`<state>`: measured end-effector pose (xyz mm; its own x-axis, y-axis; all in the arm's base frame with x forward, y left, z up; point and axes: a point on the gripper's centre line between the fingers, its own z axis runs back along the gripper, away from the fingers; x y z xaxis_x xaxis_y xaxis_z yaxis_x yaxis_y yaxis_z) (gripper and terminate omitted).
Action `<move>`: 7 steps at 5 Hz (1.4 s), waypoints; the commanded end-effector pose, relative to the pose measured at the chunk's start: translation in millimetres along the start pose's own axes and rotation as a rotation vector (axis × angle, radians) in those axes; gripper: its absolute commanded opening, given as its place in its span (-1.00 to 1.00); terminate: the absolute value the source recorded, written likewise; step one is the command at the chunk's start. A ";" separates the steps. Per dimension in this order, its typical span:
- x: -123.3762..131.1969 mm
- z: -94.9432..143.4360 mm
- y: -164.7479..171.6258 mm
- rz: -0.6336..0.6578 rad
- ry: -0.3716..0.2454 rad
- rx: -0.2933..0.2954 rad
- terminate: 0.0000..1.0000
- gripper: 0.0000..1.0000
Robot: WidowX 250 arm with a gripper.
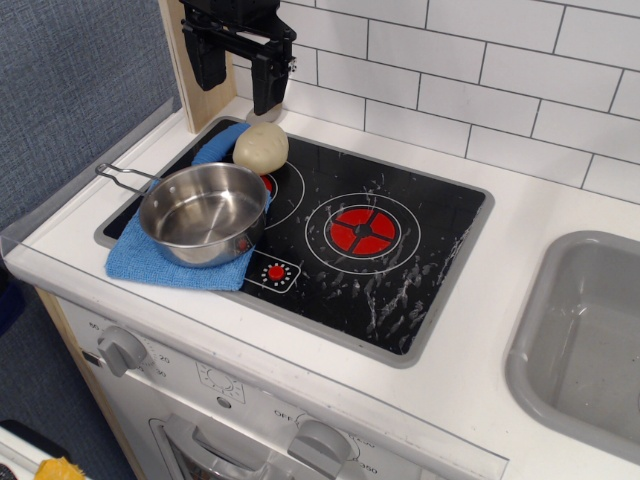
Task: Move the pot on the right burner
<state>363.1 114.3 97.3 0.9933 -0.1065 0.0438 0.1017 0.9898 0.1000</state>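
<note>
The pot (pixel 203 214), a small shiny steel saucepan with a thin wire handle pointing left, sits on a blue cloth (pixel 160 258) over the left part of the black cooktop (pixel 400 270). The right burner (pixel 362 231), a red segmented disc in white rings, is bare, with white scuffs around it. My gripper (pixel 239 75) hangs at the back left, above and behind the pot, its two black fingers apart and empty.
A beige potato-shaped toy (pixel 261 147) lies just behind the pot, below the gripper. A small red-dot indicator square (pixel 276 273) is printed near the cooktop's front edge. A grey sink (pixel 590 340) is at the right. Stove knobs (pixel 122 348) line the front panel.
</note>
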 end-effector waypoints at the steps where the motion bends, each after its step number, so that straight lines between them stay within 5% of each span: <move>1: 0.0 0.0 0.0 0.000 0.000 0.000 -1.00 1.00; 3: -35.5 1.4 -41.0 -0.131 -0.050 -0.074 -1.00 1.00; 5: -73.7 -30.2 -76.6 -0.278 0.040 -0.101 -1.00 1.00; 7: -72.7 -48.7 -82.5 -0.277 0.069 -0.120 -1.00 1.00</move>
<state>280.8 41.9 26.7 0.9272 -0.3683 -0.0683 0.3664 0.9297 -0.0380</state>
